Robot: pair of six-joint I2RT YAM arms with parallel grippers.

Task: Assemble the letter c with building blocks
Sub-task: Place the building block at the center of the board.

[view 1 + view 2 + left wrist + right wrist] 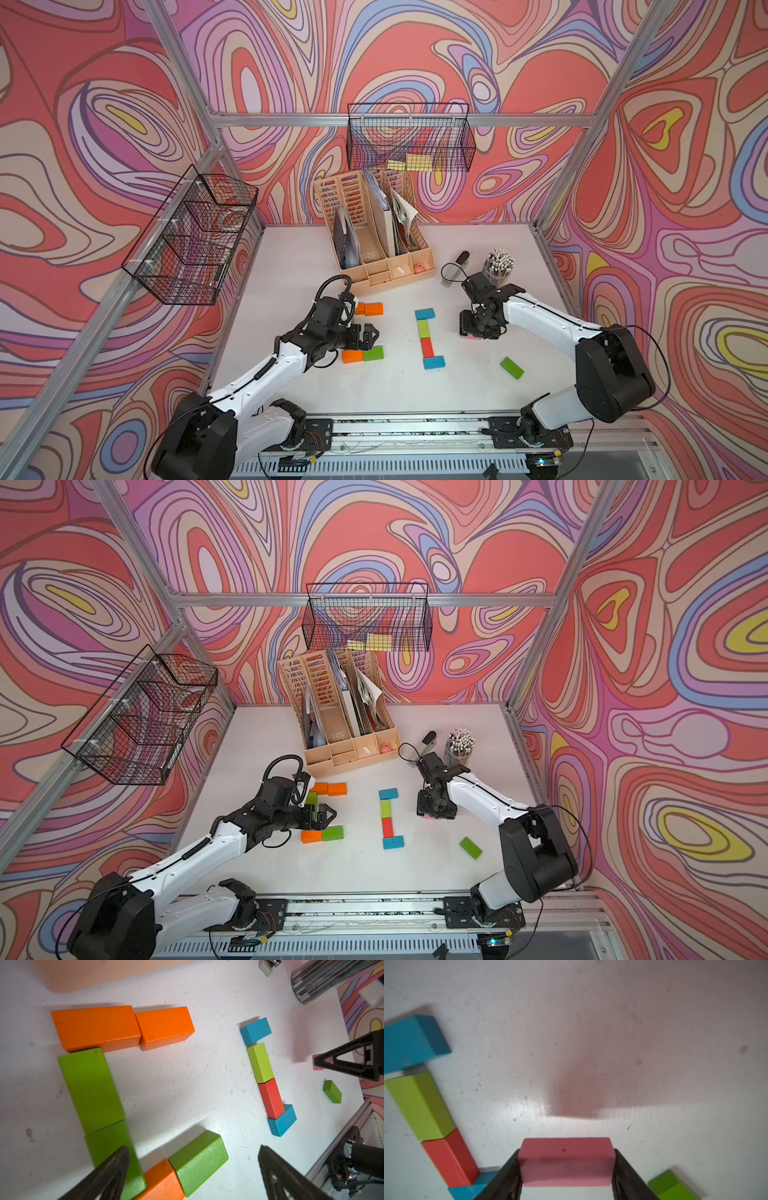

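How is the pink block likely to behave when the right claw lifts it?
Probably rigid: the pink block shows straight edges between the right claw fingers. It is unlikely to roll, since its faces are flat. Its smooth painted ends might slip, as it is held lengthwise.

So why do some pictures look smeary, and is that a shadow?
Right wrist view: the blue block looks smeared, a pinkish shadow lies on the table beyond the pink block. Left wrist view: near fingers are soft. Both top views: sharp.
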